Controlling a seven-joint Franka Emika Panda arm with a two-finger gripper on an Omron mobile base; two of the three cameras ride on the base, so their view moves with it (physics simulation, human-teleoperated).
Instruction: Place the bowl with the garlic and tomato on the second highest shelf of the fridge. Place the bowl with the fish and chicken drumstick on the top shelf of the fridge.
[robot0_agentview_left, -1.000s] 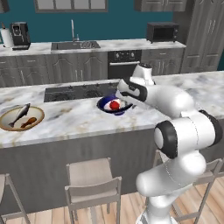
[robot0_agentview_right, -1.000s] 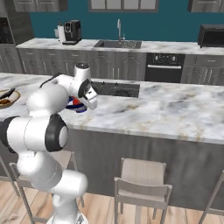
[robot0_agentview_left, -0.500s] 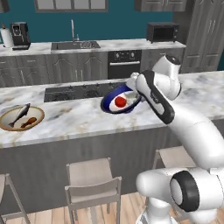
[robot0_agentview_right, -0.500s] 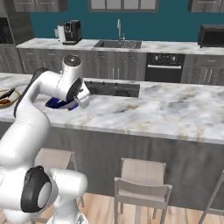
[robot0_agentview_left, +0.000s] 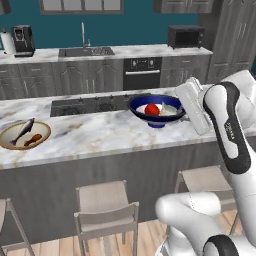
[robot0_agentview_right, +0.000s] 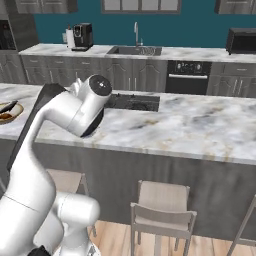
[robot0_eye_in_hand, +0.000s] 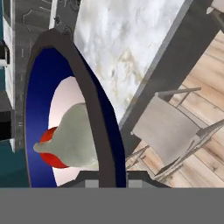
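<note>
The dark blue bowl (robot0_agentview_left: 156, 112) with the red tomato (robot0_agentview_left: 151, 109) and whitish garlic (robot0_agentview_left: 168, 108) hangs just above the island counter (robot0_agentview_left: 95, 132). My gripper (robot0_agentview_left: 181, 112) is shut on its right rim. In the hand view the bowl's rim (robot0_eye_in_hand: 94, 109) runs edge-on between my gripper's (robot0_eye_in_hand: 107, 176) fingers, with the garlic (robot0_eye_in_hand: 76, 138) in front of the tomato (robot0_eye_in_hand: 49, 148). The shallow tan bowl (robot0_agentview_left: 10, 142) with the fish (robot0_agentview_left: 22, 131) and chicken drumstick (robot0_agentview_left: 34, 139) rests at the counter's left end, far from my hand. The fridge's shelves are out of view.
A cooktop (robot0_agentview_left: 82, 105) is set into the island behind the bowls. Stools (robot0_agentview_left: 105, 207) stand along its near side. The back counter carries a sink (robot0_agentview_left: 86, 50), a coffee machine (robot0_agentview_left: 22, 40) and a microwave (robot0_agentview_left: 184, 36), with an oven (robot0_agentview_left: 142, 72) below.
My gripper closed on the blue bowl's rim, lifted it off the counter and carried it to the right; the bowl tilted on the way and now sits level. The tan bowl stayed put.
</note>
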